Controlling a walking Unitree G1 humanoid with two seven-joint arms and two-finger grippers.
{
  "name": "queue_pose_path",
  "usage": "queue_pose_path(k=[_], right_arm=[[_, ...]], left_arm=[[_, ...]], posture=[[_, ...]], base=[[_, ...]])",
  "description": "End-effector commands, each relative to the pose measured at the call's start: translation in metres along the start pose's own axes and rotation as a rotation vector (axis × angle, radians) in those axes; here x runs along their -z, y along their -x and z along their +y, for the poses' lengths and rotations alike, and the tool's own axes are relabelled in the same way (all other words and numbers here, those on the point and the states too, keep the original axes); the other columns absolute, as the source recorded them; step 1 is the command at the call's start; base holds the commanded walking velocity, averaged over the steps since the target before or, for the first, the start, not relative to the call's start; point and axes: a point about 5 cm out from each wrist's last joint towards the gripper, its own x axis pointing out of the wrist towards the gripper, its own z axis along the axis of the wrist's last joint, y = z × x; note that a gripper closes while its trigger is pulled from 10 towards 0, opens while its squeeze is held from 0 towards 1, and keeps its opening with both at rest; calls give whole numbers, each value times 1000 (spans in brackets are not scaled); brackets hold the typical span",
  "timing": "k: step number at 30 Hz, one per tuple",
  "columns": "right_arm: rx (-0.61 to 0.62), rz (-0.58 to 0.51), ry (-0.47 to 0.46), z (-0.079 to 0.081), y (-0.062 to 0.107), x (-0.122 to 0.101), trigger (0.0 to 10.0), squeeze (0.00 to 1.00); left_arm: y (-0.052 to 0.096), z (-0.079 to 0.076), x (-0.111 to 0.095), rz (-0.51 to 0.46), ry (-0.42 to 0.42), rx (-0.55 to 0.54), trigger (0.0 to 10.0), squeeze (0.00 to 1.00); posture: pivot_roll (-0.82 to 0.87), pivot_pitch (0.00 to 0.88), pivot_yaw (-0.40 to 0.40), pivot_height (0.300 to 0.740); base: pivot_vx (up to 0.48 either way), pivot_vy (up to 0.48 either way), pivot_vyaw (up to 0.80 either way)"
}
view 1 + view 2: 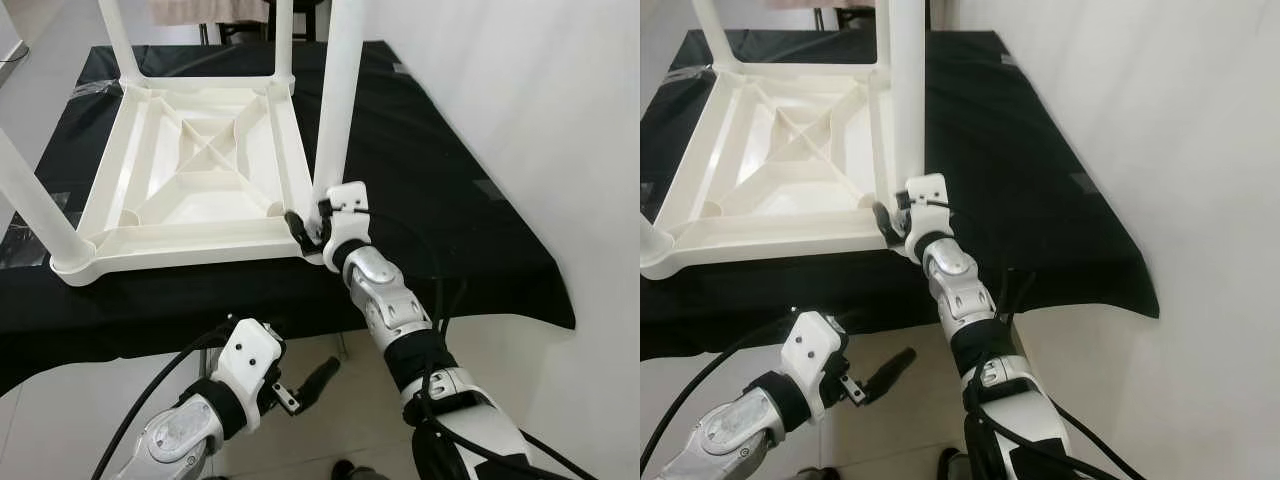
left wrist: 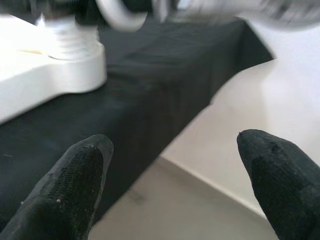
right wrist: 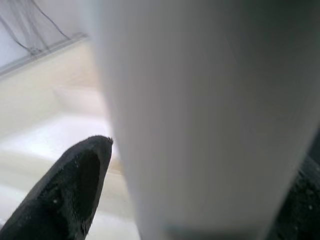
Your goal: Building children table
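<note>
L gripper: lowest and nearest, hangs below the front edge of the cloth, over pale floor. Fingers spread wide, nothing btwn them. Well apart from the table parts.
Black cloth: covers the work surface, front edge drapes down just beyond L gripper.
R gripper: reaches up over cloth edge to near R corner of the tabletop. Jaws sit on either side of the leg base, open around it; wrist view has one finger on one side of the leg, other at frame edge on far side.
Near R leg: white tube, upright in its corner socket, btwn R jaws at the bottom end.
Tabletop: white plastic, upside down on cloth, ribbed underside up w/ X brace in centre.
Near L leg: stands in its corner, leans out of frame.
Far legs: two more upright at rear corners.
Wall: white, along R side of cloth.
</note>
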Motion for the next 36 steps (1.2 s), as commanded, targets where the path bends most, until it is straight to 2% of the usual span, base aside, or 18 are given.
queue_pose_path(k=[1,4,5,6,7,8,9,12,15,18,22,25,28,31,32,34,36], right_arm=[[-21,-20,-16,-7,6,-5,10000,1000],[-113,-66,-21,-19,12,-13,10000,1000],[-113,-66,-21,-19,12,-13,10000,1000],[-192,-83,-11,-24,17,-18,10000,922],[-192,-83,-11,-24,17,-18,10000,922],[-310,-96,-6,-34,25,-22,10000,0],[-310,-96,-6,-34,25,-22,10000,0],[-388,-45,49,-46,42,-12,10000,0],[-396,-2,68,-51,51,-3,10000,0],[-349,45,65,-65,68,11,10000,0],[-312,58,34,-73,79,18,10000,0],[-251,61,-25,-70,92,30,10000,0],[-242,61,-40,-68,95,32,10000,0],[-204,105,-40,-53,104,48,10000,0],[-204,105,-40,-53,104,48,10000,0],[-178,140,33,-42,117,58,10000,0],[-174,138,52,-42,122,57,10000,0]], left_arm=[[-1,0,5,22,-47,-21,10000,0],[-5,4,4,24,-114,-54,10000,0],[-5,4,4,24,-114,-54,10000,0],[-7,7,3,23,-151,-85,10000,0],[-7,7,3,23,-151,-85,10000,0],[-11,15,3,33,-203,-152,10000,0],[-11,15,3,33,-203,-152,10000,0],[-12,25,4,38,-214,-216,10000,0],[-13,32,7,49,-218,-258,10000,0],[-12,45,14,85,-192,-352,10000,0],[-12,54,15,96,-221,-408,10000,0],[-13,58,17,113,-244,-420,10000,0],[-14,58,17,116,-252,-421,10000,0],[-16,60,17,121,-273,-428,10000,0],[-16,60,17,121,-273,-428,10000,0],[-14,61,19,114,-234,-446,10000,0],[-12,59,21,114,-202,-428,10000,0]], posture=[[36,177,-95,740],[25,155,-93,740],[25,155,-93,740],[18,145,-89,740],[18,145,-89,740],[17,131,-86,740],[17,131,-86,740],[14,109,-82,740],[6,94,-76,740],[8,61,-69,740],[6,52,-63,740],[7,38,-65,740],[7,38,-65,740],[6,29,-63,740],[6,29,-63,740],[5,28,-62,740],[2,25,-61,740]], base=[[0,0,0],[0,0,0],[0,0,0],[0,0,0],[0,0,0],[0,0,0],[0,0,0],[0,0,0],[0,0,0],[0,0,0],[0,0,0],[0,0,0],[0,0,0],[0,0,0],[0,0,0],[0,0,0],[0,0,0]])
